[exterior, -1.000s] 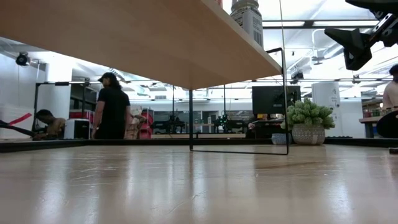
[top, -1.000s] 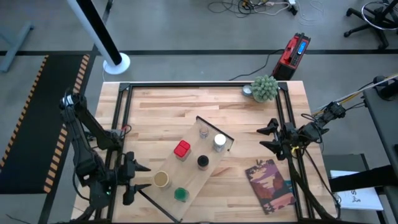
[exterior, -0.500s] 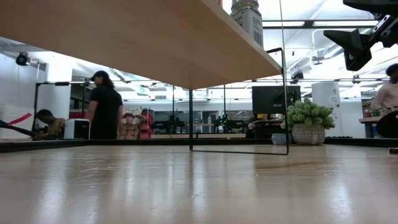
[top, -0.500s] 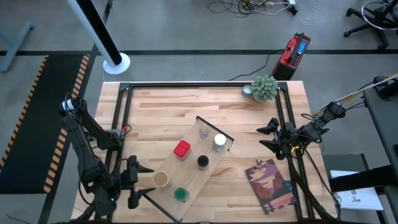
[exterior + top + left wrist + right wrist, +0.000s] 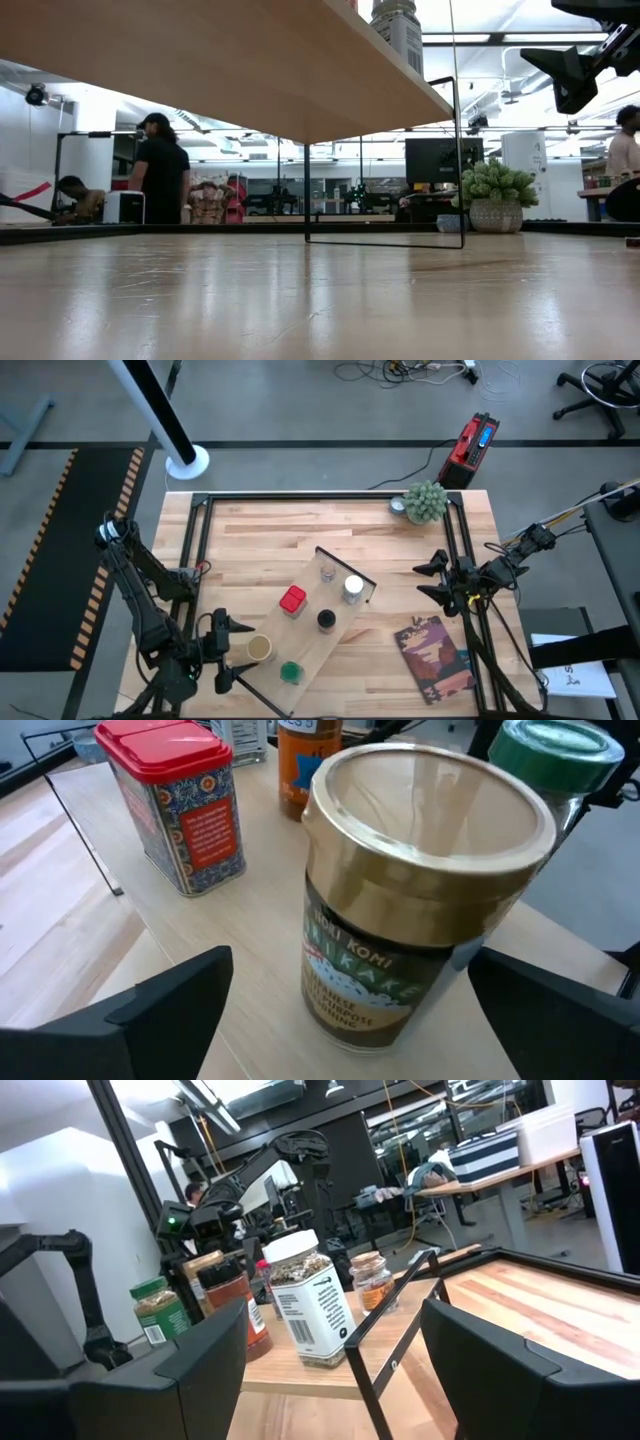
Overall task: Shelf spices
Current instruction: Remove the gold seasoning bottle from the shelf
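Left hand (image 5: 232, 652) is open, with its two fingers spread on both sides of the tan-topped jar (image 5: 260, 648), which stands upright at the near-left end of the shelf (image 5: 335, 635). In the left wrist view this jar (image 5: 425, 890) fills the space between the dark fingers (image 5: 165, 1010), and they do not touch it yet. I think the main risk is here: the green-topped jar (image 5: 291, 672) stands just beside the tan one, so a finger that goes in too wide could knock it, and it could fall from the edge of the board. A grip too high on the smooth lid may also slip.

Further along the board are the red tin (image 5: 292, 600), the black-topped jar (image 5: 326, 619), the white-topped jar (image 5: 353, 588) and the small clear glass jar (image 5: 326, 571), all upright. The long axis of the shelf runs diagonally over the tabletop (image 5: 250, 535), from near-left to far-right, with a thin black rail at each short end.

At the right edge of the tabletop the right hand (image 5: 432, 582) waits, open and holding nothing, near the potted plant (image 5: 425, 501) and the book (image 5: 433, 653).
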Robot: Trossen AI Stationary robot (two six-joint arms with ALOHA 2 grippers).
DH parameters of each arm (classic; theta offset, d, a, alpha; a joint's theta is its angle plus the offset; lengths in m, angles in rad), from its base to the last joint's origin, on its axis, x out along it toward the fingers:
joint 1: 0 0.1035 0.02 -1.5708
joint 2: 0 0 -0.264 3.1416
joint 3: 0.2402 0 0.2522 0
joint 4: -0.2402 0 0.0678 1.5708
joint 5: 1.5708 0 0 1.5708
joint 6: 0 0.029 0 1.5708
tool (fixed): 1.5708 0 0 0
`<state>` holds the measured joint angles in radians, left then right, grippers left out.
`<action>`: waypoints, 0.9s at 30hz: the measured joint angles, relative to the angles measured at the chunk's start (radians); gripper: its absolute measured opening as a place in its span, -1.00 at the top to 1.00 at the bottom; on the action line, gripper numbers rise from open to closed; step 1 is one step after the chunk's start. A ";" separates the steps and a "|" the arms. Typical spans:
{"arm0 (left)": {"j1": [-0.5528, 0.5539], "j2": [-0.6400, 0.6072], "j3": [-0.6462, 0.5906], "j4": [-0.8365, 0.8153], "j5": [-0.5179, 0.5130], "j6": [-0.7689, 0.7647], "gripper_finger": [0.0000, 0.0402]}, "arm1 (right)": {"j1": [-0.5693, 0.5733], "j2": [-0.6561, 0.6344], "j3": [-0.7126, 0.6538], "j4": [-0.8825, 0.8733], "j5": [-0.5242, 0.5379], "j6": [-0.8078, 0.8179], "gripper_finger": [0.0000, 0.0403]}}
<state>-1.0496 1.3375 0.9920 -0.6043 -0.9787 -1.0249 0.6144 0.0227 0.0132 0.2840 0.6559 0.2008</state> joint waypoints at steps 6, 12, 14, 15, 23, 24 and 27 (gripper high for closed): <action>0.022 0.008 0.000 0.074 0.022 0.048 -0.98 | 0.000 0.000 0.000 -0.002 0.000 -0.001 -0.35; 0.044 0.027 0.000 0.109 0.028 0.092 -0.97 | 0.000 0.000 0.000 -0.003 0.000 -0.001 -0.35; 0.052 0.031 0.000 0.110 0.028 0.092 -0.96 | 0.000 0.000 0.000 -0.003 0.000 -0.001 -0.35; 0.056 0.034 0.000 0.111 0.028 0.092 -0.96 | 0.000 0.000 0.000 -0.003 0.000 -0.001 -0.35; 0.082 0.036 0.000 0.120 0.028 0.105 -0.94 | 0.000 0.000 0.000 -0.003 0.000 0.000 -0.35; 0.084 0.036 0.000 0.125 0.028 0.105 -0.93 | 0.000 0.000 0.000 -0.003 0.000 -0.001 -0.35; 0.095 0.036 0.000 0.143 0.028 0.115 -0.91 | 0.000 0.000 0.000 -0.003 0.000 -0.001 -0.35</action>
<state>-0.9542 1.3739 0.9924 -0.4614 -0.9504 -0.9094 0.6146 0.0227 0.0133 0.2808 0.6558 0.1997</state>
